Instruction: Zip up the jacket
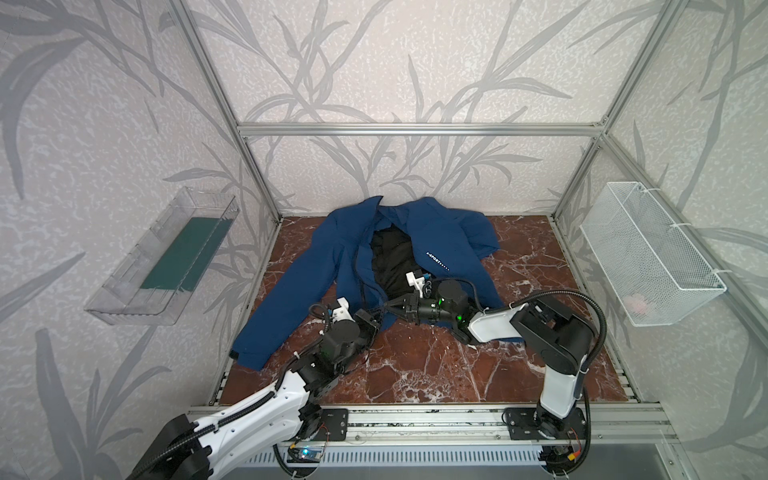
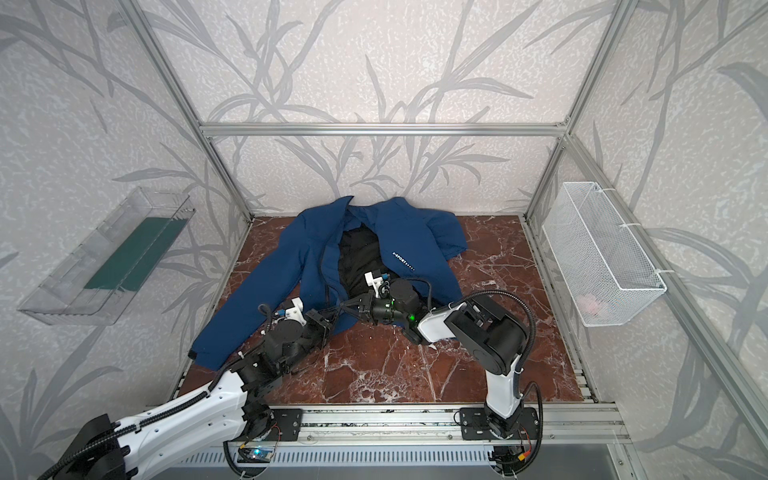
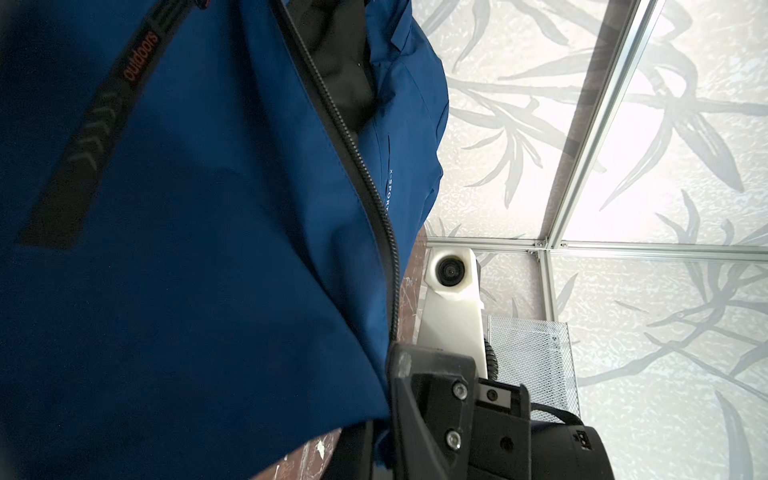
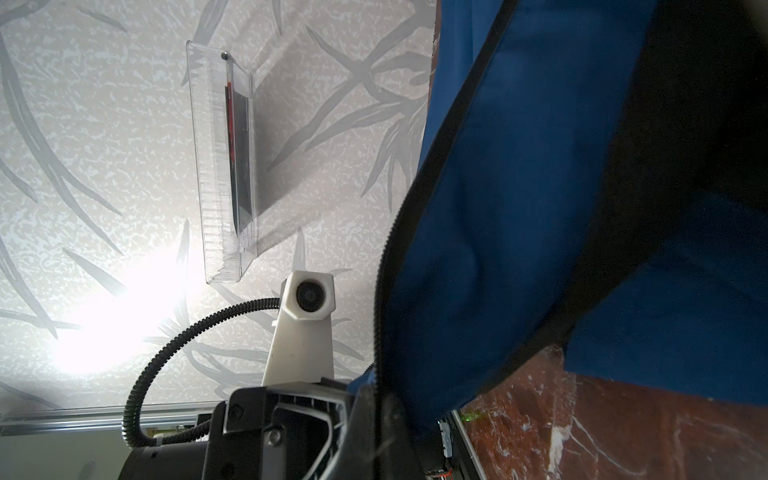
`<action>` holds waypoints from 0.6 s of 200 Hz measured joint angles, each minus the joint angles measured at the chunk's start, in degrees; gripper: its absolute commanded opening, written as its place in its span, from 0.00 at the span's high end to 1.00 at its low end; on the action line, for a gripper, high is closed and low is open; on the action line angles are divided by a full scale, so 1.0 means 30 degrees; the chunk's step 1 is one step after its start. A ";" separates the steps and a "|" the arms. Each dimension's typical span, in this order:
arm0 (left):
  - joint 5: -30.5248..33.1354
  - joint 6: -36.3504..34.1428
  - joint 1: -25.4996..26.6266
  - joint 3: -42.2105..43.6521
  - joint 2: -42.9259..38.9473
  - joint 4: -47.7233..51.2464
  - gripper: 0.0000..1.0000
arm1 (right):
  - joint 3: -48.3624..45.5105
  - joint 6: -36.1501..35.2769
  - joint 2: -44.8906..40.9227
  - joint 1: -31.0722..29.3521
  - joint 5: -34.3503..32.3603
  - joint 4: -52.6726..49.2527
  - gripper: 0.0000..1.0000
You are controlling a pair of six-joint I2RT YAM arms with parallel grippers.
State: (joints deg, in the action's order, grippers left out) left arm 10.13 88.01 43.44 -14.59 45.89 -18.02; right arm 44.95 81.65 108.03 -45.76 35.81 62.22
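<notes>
**A:** Any writing close to the arms?

**B:** Yes. In the left wrist view, a black strip (image 3: 83,149) sewn onto the blue cloth reads "outdoors" in orange-red. Grey chevrons run along the rest of it.

**A:** And the grippers?

**B:** The left gripper (image 1: 374,319) is closed on the jacket (image 1: 299,282) at the bottom hem, right at the zipper (image 3: 357,149) teeth of one front edge. The right gripper (image 1: 390,306) is clamped as well, pinching the same front edge at the hem. The two tips almost meet.

**A:** Farther up?

**B:** White "X-SPORT" lettering (image 1: 436,254), followed by small dots, sits on the chest panel on the right in both top views.

**A:** How does the jacket look overall?

**B:** It's navy blue and long-sleeved, lying front up on the red-brown marbled table (image 1: 436,365), toward the back. It is unzipped, and the gaping front shows the black lining (image 1: 388,257). One sleeve stretches toward the near left corner, and the other is bunched by the right shoulder. The collar (image 1: 374,205) lies at the foot of the back wall.
</notes>
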 measured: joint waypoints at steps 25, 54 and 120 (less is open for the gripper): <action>0.0015 0.0029 0.0000 0.0000 -0.0095 0.0131 1.00 | 0.0000 -0.0044 0.0000 0.0000 0.0095 -0.0102 0.66; 0.0153 0.0022 0.0000 0.0007 -0.0699 0.0503 1.00 | -0.0029 -0.0087 0.0000 0.0204 0.0168 -0.0160 0.54; 0.0313 -0.0306 0.0000 0.0044 -0.1443 0.1647 1.00 | -0.2761 -0.1705 -0.3606 0.2506 0.0124 -0.4692 0.51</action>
State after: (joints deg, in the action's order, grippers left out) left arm 11.07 87.09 43.44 -14.46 41.56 -13.08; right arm 36.67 76.53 97.21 -38.24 36.18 48.14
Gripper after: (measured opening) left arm 0.045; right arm 0.485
